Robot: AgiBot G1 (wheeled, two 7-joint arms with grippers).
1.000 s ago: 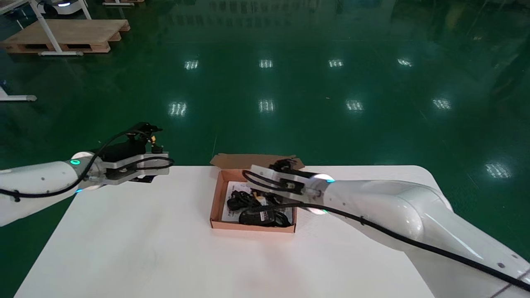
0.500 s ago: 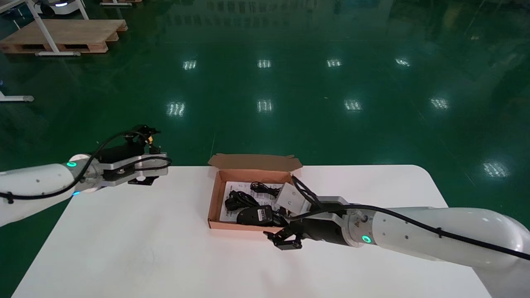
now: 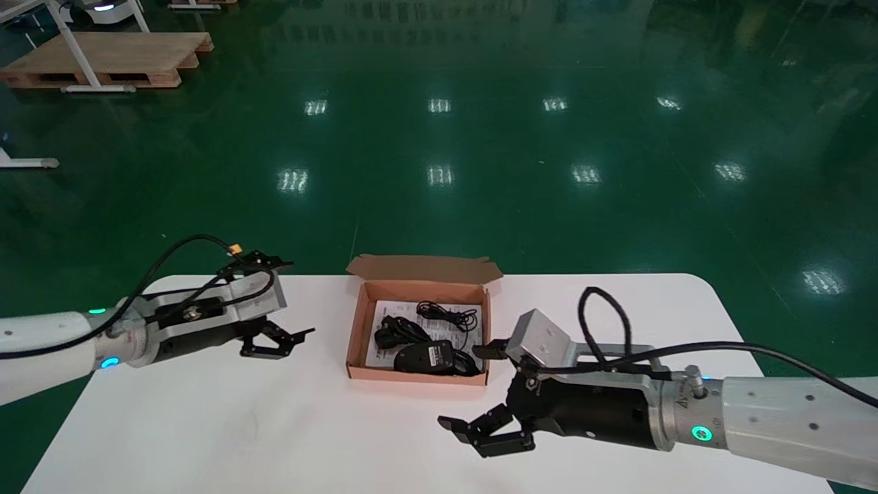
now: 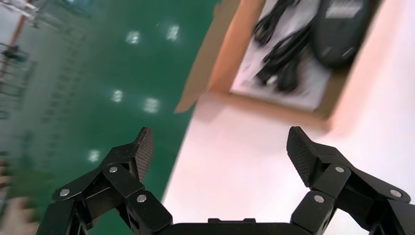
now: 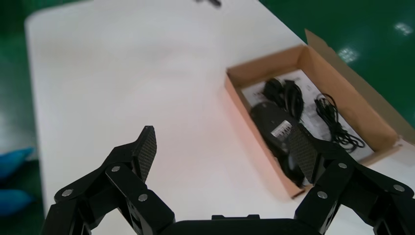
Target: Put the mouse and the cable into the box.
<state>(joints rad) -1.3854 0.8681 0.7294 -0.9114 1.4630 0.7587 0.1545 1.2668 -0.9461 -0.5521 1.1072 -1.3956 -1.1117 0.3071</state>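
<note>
The open cardboard box (image 3: 355,328) sits at the table's far middle. Inside lie the black mouse (image 3: 425,357), belly up with its label showing, and the black cable (image 3: 449,315) in loose coils on a paper sheet. My right gripper (image 3: 461,385) hovers open and empty just off the box's near right corner. My left gripper (image 3: 288,341) is open and empty over the table, left of the box. The left wrist view shows the left gripper (image 4: 220,147) facing the box (image 4: 210,73), mouse (image 4: 340,34) and cable (image 4: 281,58). The right wrist view shows the right gripper (image 5: 223,147), box (image 5: 249,122), mouse (image 5: 274,122) and cable (image 5: 333,117).
The white table (image 3: 274,425) ends at a rounded far edge just behind the box, with green floor (image 3: 439,137) beyond. The box's back flap (image 3: 422,266) stands open past that edge. A wooden pallet (image 3: 103,58) lies far off at the back left.
My right arm has pulled back from above the box to the near right and risen a little. My left arm has moved level toward the box.
</note>
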